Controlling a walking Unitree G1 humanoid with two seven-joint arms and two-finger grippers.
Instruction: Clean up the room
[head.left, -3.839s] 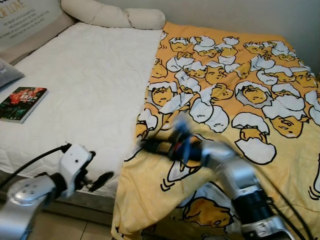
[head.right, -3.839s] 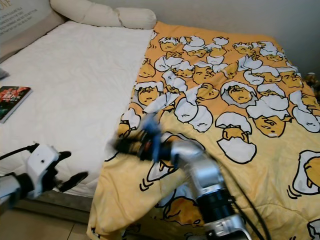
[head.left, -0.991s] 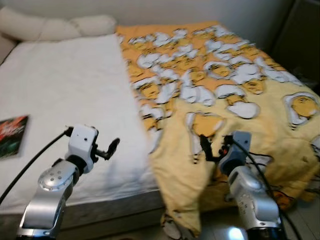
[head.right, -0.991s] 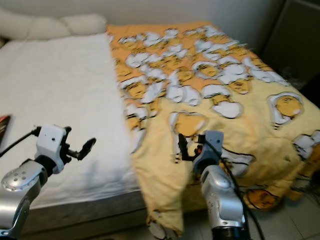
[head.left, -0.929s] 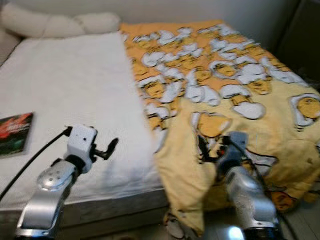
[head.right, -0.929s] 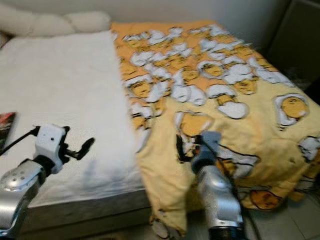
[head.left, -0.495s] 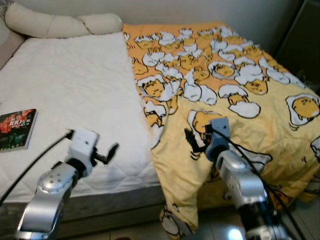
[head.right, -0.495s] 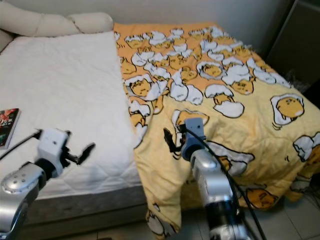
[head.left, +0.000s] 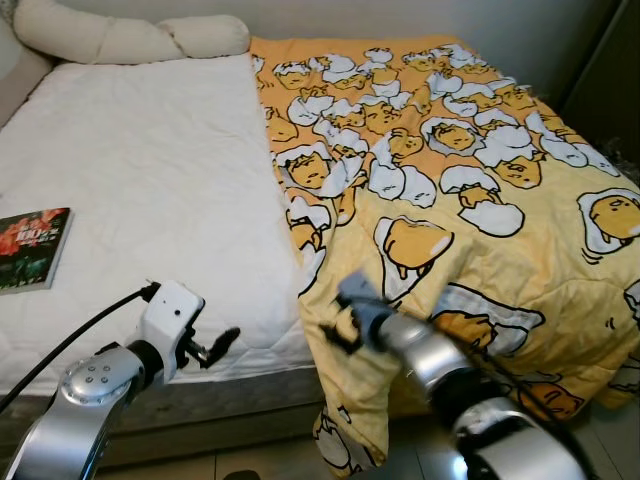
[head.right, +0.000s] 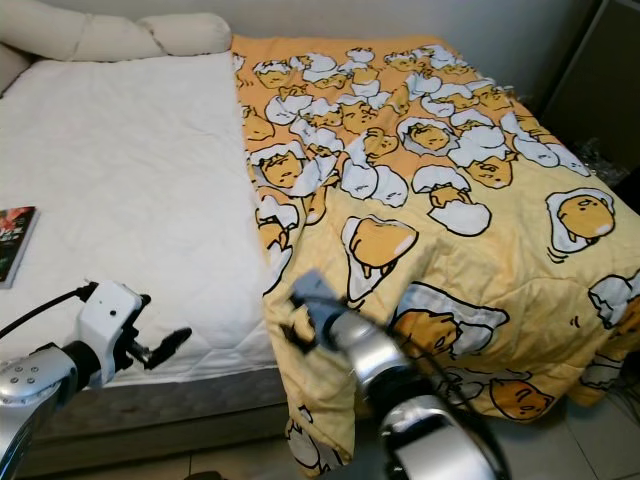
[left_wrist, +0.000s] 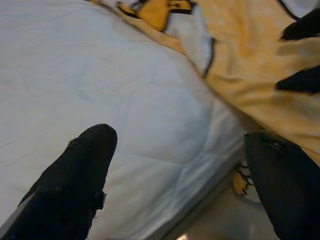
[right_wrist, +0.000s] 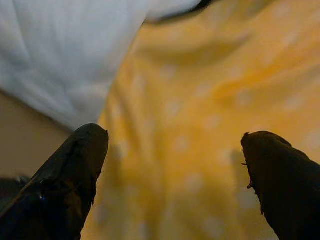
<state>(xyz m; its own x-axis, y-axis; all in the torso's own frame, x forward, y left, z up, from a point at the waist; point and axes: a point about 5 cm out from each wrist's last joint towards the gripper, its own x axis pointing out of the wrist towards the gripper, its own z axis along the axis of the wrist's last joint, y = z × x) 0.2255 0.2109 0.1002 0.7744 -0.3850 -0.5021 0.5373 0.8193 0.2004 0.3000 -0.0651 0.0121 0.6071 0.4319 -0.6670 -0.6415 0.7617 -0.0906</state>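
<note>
Fingers of the right gripper (right_wrist: 175, 165) are spread wide and held close over the yellow blanket (head.left: 470, 200) near its folded edge at the foot of the bed. Fingers of the left gripper (left_wrist: 180, 170) are spread wide too, held over the white mattress (head.left: 150, 190). A book (head.left: 32, 248) is seen lying on the mattress, well apart from both grippers.

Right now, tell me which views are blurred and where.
Left eye view: the right claw and its arm are motion-smeared; bed and blanket sharp. Right wrist view: the blanket is soft all over. Left wrist view: the white mattress is slightly soft.
</note>
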